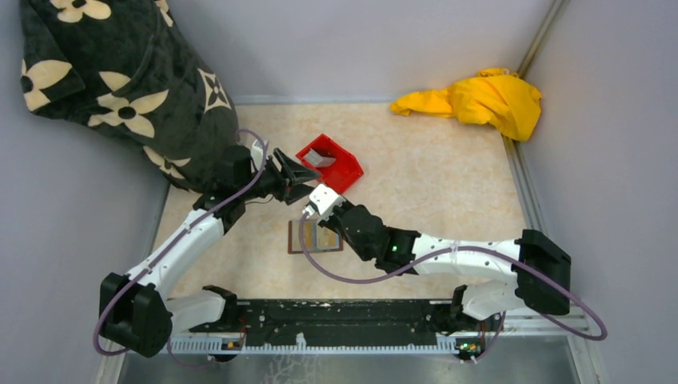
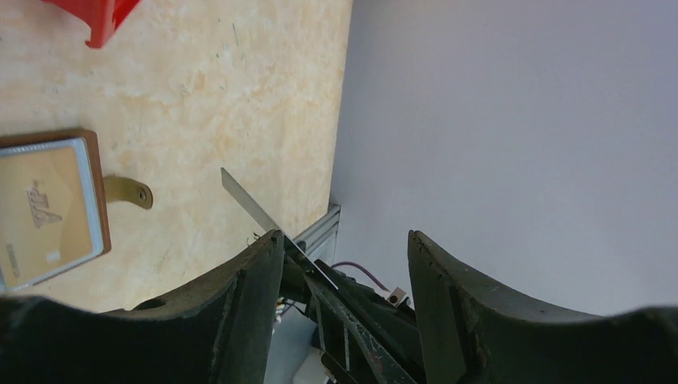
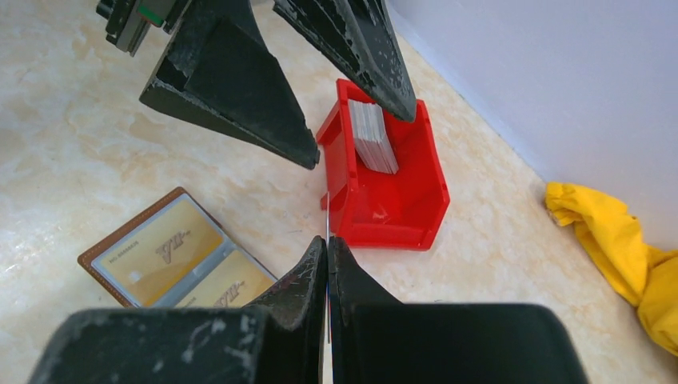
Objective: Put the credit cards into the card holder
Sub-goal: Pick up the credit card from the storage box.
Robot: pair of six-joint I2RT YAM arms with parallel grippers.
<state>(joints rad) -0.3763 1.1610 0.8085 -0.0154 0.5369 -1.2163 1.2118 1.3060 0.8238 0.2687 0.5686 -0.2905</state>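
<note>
Two arms meet well above the tabletop (image 1: 432, 184), beside one red bin (image 3: 392, 216) and one card holder (image 3: 172, 256). One thin, pale credit card (image 2: 252, 206) stands edge-on in the right end effector (image 3: 328, 240), whose fingers are pressed together on it. A stack of credit cards (image 3: 374, 138), too tightly packed to count, leans inside the bin. The left end effector (image 2: 345, 237) faces the right one with its jaws spread wide, gripping nothing. The held card runs close by one finger. The card holder lies open and flat on the tabletop just beside the bin, brown-edged, with two tan pockets facing up.
</note>
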